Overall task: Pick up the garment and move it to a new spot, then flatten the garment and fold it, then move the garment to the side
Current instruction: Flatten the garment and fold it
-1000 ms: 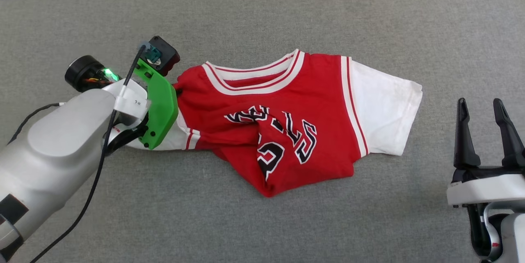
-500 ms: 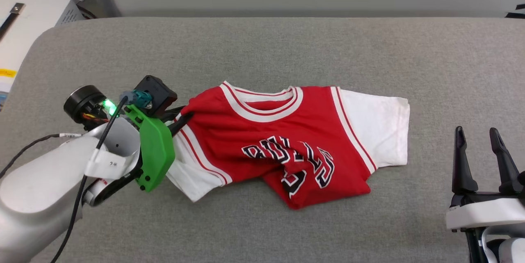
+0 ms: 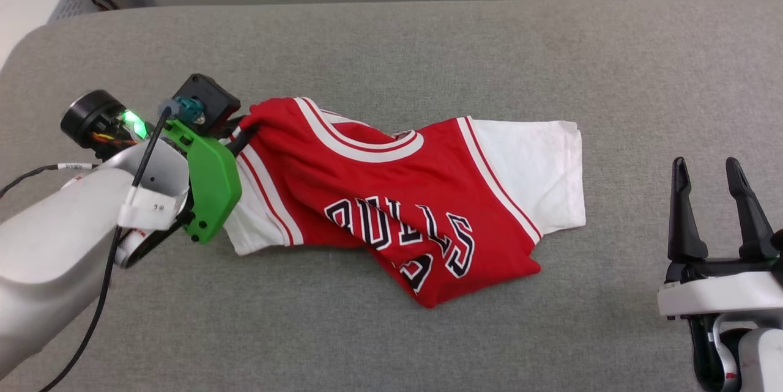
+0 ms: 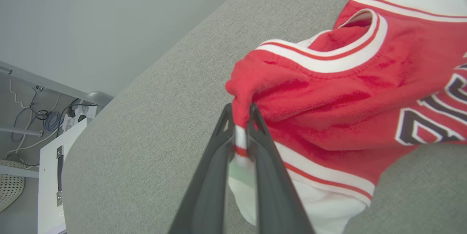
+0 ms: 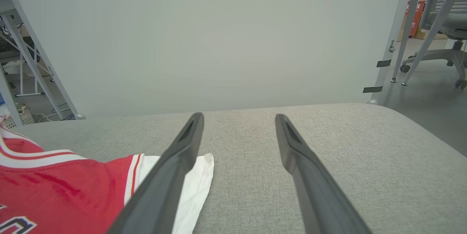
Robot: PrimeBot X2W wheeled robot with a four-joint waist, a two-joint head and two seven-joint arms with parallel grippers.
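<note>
Your left gripper (image 4: 239,111) was clamped on the shirt (image 3: 391,196) at one shoulder, where the red body meets the striped trim of a white sleeve. In the left wrist view you could see its two dark fingers (image 4: 215,175) pressed almost together, with a fold of red and white cloth caught between them. That shoulder was raised off the gray padded surface (image 3: 428,43), and the cloth sloped down from it toward the right side. The white sleeve beside the grip hung crumpled under the pinched shoulder, next to the green bracket (image 3: 211,187) on the left wrist.

The rest of the shirt lay on the surface near the middle of the head view, front side up. Its striped collar faced the far edge, and the black "BULLS" lettering ran across the chest. Below the lettering the hem was bunched and folded over, so only part of the number showed. The other white sleeve (image 3: 532,172) lay flat, spread out toward the right.

Your right gripper (image 3: 709,172) stood wide open with nothing between its fingers. It sat over bare surface at the right, apart from the shirt. In the right wrist view the edge of the flat sleeve showed behind one of its fingers.
</note>
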